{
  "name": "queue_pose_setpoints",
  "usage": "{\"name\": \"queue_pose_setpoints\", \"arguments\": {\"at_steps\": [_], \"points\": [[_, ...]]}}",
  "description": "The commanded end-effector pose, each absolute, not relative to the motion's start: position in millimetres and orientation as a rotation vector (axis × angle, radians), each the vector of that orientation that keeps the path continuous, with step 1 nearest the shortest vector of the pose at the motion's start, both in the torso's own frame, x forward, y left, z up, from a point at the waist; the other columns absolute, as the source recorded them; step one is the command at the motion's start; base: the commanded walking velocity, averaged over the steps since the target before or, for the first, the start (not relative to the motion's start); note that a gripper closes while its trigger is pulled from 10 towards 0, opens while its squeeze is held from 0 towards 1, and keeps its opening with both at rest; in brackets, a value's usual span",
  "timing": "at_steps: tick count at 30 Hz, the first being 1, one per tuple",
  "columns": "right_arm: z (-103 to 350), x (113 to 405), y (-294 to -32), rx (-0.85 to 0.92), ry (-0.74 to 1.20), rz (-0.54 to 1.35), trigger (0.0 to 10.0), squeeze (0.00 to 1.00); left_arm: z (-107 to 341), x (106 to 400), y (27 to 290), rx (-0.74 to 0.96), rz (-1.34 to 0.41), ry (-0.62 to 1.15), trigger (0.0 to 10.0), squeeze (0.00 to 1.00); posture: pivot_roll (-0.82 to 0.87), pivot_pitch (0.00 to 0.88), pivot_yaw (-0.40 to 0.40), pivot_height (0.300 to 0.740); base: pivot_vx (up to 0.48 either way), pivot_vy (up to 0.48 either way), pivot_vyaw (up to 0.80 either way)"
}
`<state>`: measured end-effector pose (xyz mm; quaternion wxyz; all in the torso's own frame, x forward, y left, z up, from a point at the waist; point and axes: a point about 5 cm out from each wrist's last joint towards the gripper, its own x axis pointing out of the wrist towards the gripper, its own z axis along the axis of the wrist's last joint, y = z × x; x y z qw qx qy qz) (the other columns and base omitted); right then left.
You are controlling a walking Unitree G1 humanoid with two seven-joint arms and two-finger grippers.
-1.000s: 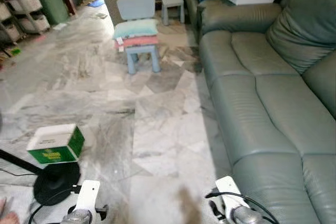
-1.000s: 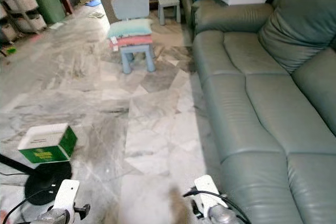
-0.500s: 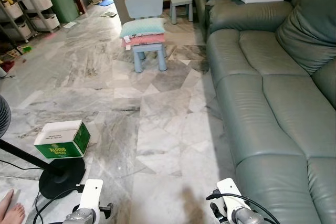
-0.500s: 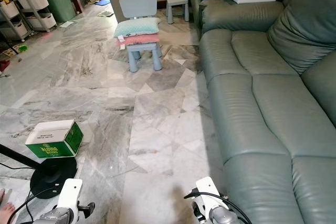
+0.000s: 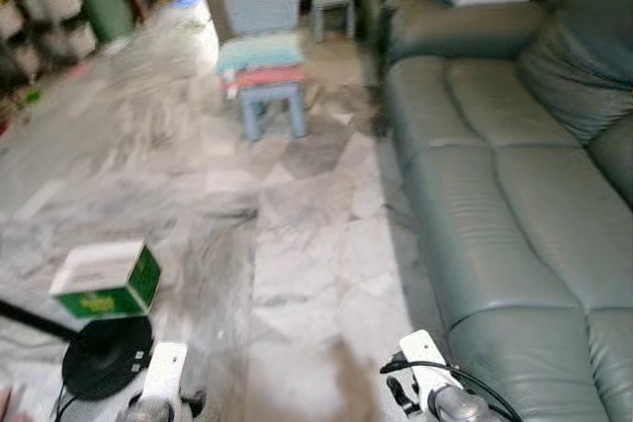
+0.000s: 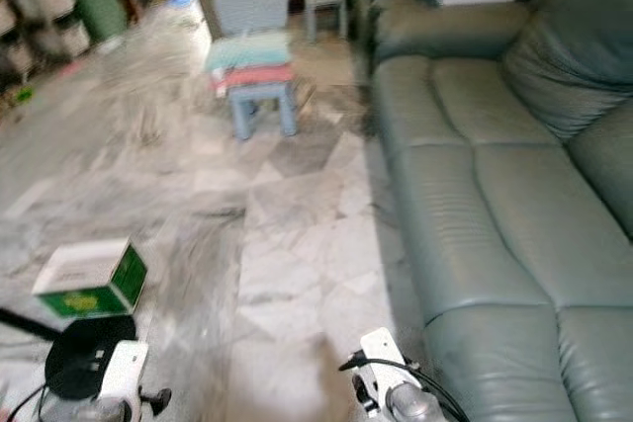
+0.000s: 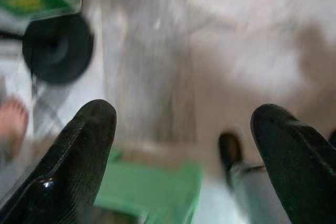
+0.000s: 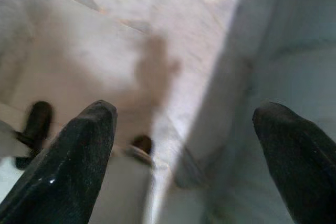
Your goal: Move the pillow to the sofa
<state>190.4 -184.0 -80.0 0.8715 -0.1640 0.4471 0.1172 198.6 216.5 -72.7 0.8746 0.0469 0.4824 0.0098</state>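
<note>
Walking blur smears the head views, and the pillow [image 5: 259, 50], pale teal on top of a pink one, sits on the small blue chair [image 5: 264, 86] far across the marble floor [image 5: 297, 244], well apart from both arms. Left gripper [image 7: 184, 145] hangs low with its fingers spread wide and nothing between them; right gripper [image 8: 184, 150] the same, fingers apart over bare tile beside the sofa [image 5: 504, 205]. Nothing is grasped yet, so this looks like the approach leg. Trouble spots, as I judge them: the green and white box [image 5: 104, 279] and the black fan base [image 5: 104, 353] lie near the left side of the path, with a cable trailing by the base, so a drift that way could snag a foot. Two pillows are stacked, too, so a grab could drag both off the chair or tip it.
</note>
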Motion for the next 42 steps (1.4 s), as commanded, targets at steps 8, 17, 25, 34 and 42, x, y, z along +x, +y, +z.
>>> {"name": "queue_pose_setpoints", "arguments": {"at_steps": [8,17,25,34,42], "points": [[-78,195,-182,-0.344,0.914,0.252,10.0,0.0,-77,188,222,0.096,0.024,1.043,10.0,0.0,-0.03,0.0,0.083,0.74,0.413,0.21,0.0],[-76,199,-177,-0.35,0.887,0.274,10.0,0.0,-78,187,221,0.099,0.022,1.047,10.0,0.0,-0.03,0.0,0.081,0.74,0.414,0.242,0.0],[-69,213,-155,-0.345,0.827,0.31,10.0,0.0,-78,186,221,0.103,0.021,1.052,10.0,0.0,-0.03,0.0,0.081,0.74,0.412,0.244,0.0],[-59,229,-135,-0.341,0.776,0.334,10.0,0.0,-78,186,222,0.115,0.016,1.055,10.0,0.0,-0.03,0.0,0.08,0.74,0.413,0.242,0.0],[-60,228,-130,-0.349,0.781,0.34,10.0,0.0,-78,186,222,0.115,0.018,1.052,10.0,0.0,-0.03,0.0,0.078,0.74,0.412,0.243,0.0]]}}
